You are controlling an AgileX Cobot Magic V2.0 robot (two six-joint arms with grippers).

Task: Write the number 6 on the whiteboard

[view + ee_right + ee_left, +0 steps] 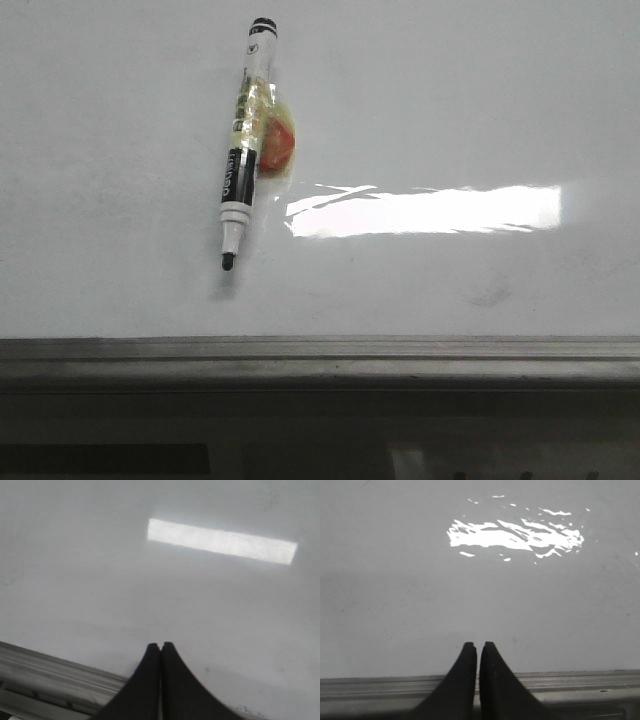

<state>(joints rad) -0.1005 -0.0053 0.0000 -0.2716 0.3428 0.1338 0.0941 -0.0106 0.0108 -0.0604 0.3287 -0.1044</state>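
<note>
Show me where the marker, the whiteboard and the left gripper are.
marker [243,150], front view, middle of its barrel.
whiteboard [480,120], front view, bare white surface.
left gripper [477,647], left wrist view, between its closed fingertips.

Only the fingers of each arm show, and only in the wrist views; the front view shows no part of the robot.

The left gripper [476,644] has two matte black fingers [462,680]. Each is broad at its base and narrows in a smooth concave curve to a small rounded tip. A thin pale slit runs between them, from the tips down toward the base. The surface is plain, with faint specks; no screws, cables or markings can be made out.

The right gripper [160,644] looks the same: two black tapered fingers [177,685] with rounded tips, their inner edges meeting in a barely visible seam.
</note>
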